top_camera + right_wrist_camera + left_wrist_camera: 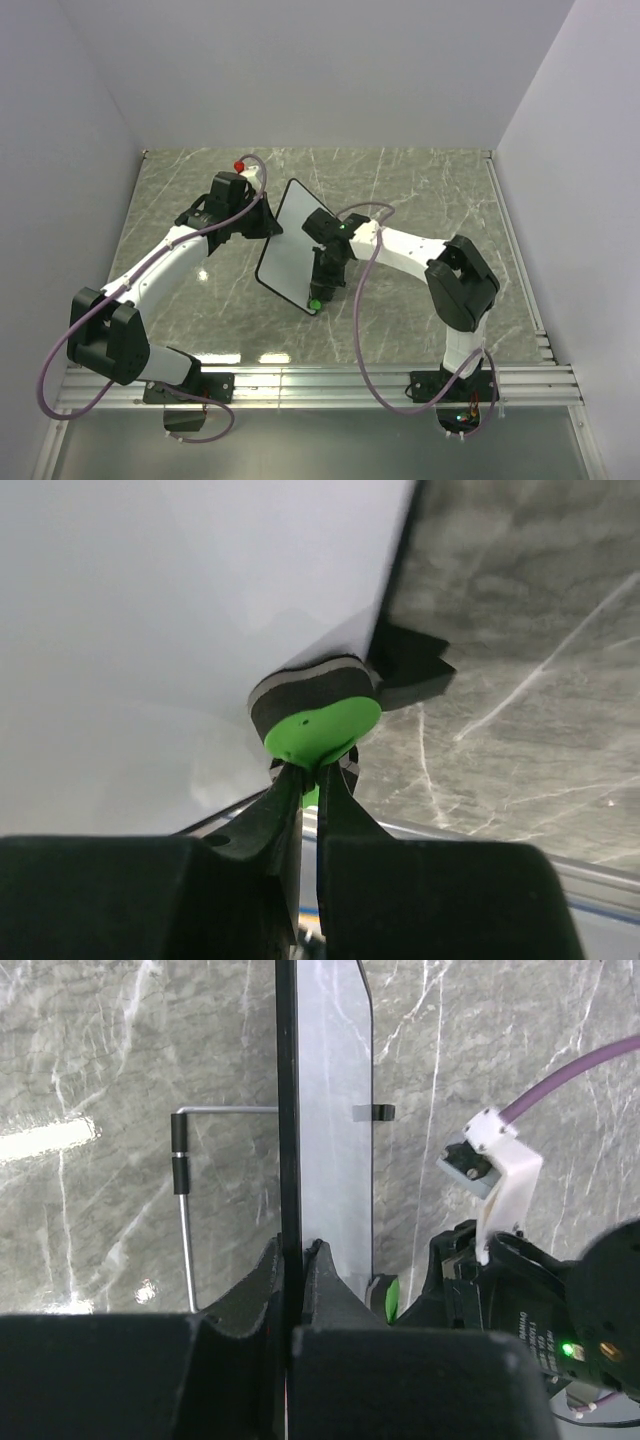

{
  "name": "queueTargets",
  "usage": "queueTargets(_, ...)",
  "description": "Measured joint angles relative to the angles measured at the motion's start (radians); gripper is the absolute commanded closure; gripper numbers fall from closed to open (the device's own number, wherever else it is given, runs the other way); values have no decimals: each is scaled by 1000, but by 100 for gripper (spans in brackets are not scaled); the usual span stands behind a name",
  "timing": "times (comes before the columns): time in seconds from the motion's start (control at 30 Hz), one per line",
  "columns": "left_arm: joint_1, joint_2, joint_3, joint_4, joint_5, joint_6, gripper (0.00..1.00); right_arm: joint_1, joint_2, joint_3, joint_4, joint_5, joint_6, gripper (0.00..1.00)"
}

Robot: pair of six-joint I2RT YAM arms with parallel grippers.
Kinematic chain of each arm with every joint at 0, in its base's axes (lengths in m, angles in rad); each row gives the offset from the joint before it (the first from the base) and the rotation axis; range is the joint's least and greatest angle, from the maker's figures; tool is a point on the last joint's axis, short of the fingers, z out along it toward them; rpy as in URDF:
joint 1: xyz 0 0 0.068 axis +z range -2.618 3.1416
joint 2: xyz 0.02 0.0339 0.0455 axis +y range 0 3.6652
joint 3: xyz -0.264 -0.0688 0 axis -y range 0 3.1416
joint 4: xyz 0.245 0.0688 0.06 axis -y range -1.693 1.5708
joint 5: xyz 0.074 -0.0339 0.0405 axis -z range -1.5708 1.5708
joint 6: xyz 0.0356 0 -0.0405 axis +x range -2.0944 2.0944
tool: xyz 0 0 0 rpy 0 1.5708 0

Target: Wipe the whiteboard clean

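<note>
The whiteboard [288, 248] stands tilted near the table's middle, white with a thin black frame. No red marks show on its visible face. My left gripper [262, 222] is shut on its far left edge; the left wrist view shows the board [335, 1130] edge-on between my fingers [268, 1272]. My right gripper [318, 293] is shut on the green eraser [314, 304], which presses on the board near its lower corner. In the right wrist view the eraser [318, 720] has a green back and a dark felt pad against the white board [150, 610].
A small red knob sits on top of my left gripper. A metal wire stand [182, 1170] is behind the board. Grey walls enclose the marble table [430, 190] on three sides; an aluminium rail [350, 380] runs along the near edge.
</note>
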Motion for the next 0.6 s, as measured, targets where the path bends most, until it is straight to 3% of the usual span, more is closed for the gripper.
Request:
queueTargets(0.27, -7, -3, 3, -5, -5, -10, 96, -36, -98, 182, -24, 143, -35, 100)
queueTargets(0.43, -15, 5, 13, -38, -47, 15, 68, -214, -314, 68, -11, 213, -60, 100)
queueTargets(0.6, -17, 62, 19, -116, -122, 43, 54, -354, -363, -161, -14, 291, -89, 94)
